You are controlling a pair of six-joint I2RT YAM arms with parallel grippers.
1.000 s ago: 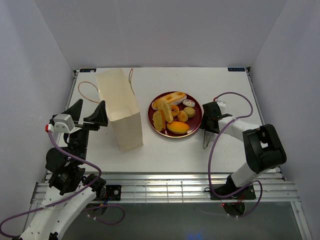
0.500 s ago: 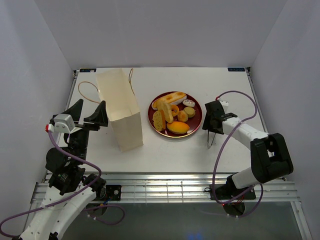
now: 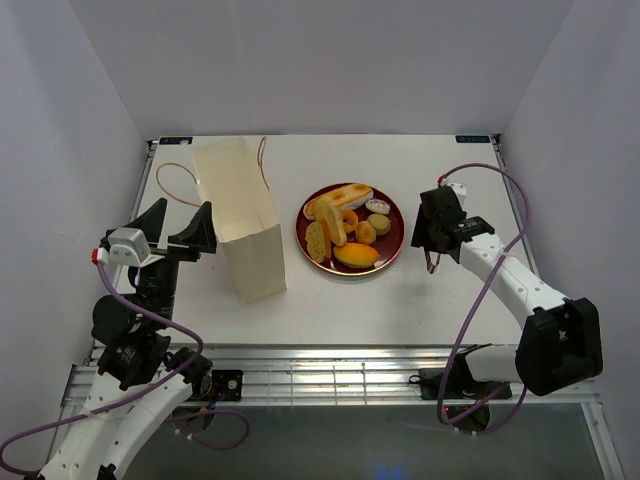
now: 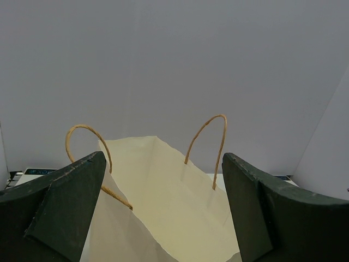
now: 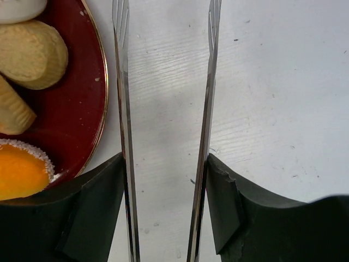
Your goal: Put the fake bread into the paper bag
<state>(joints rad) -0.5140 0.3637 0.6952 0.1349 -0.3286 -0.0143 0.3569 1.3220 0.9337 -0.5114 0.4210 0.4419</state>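
Top external: fake bread on plate, 3 o'clock of paper bag. My right gripper pinches spread tongs at plate's 3 o'clock; left gripper spread. Step: approach; next, probably, tongs over the bread.

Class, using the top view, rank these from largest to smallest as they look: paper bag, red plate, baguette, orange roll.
1. paper bag (it stands up towards the camera, but is clearly largest)
2. plate
3. baguette
4. orange roll

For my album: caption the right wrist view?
Right gripper holds metal tongs over the table beside the red plate of fake bread.
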